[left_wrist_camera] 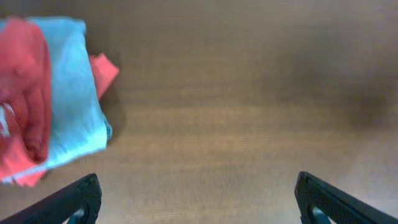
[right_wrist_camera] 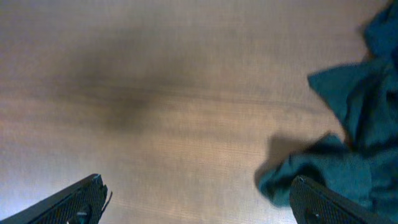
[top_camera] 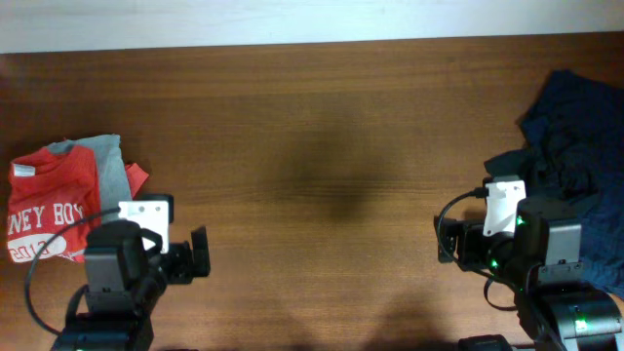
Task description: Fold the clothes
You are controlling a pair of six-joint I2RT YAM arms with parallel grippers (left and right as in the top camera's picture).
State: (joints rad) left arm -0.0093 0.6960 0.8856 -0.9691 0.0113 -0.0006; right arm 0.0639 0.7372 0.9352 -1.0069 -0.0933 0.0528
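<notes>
The clothes lie in two places. A folded orange-red T-shirt [top_camera: 49, 210] with white lettering sits at the table's left, partly over a grey garment [top_camera: 112, 166]. In the left wrist view the T-shirt [left_wrist_camera: 25, 93] and this pale garment [left_wrist_camera: 74, 93] fill the upper left. A crumpled dark navy garment [top_camera: 575, 127] lies at the far right. My left gripper [top_camera: 156, 249] [left_wrist_camera: 199, 202] stands open over bare wood, just right of the folded stack. My right gripper [top_camera: 502, 234] [right_wrist_camera: 199, 199] is open too, its right finger over the edge of the navy cloth [right_wrist_camera: 348, 143].
The brown wooden table [top_camera: 322, 146] stretches between the two piles. Its far edge meets a white strip [top_camera: 292, 19] along the top. Black cables loop beside both arms near the front edge.
</notes>
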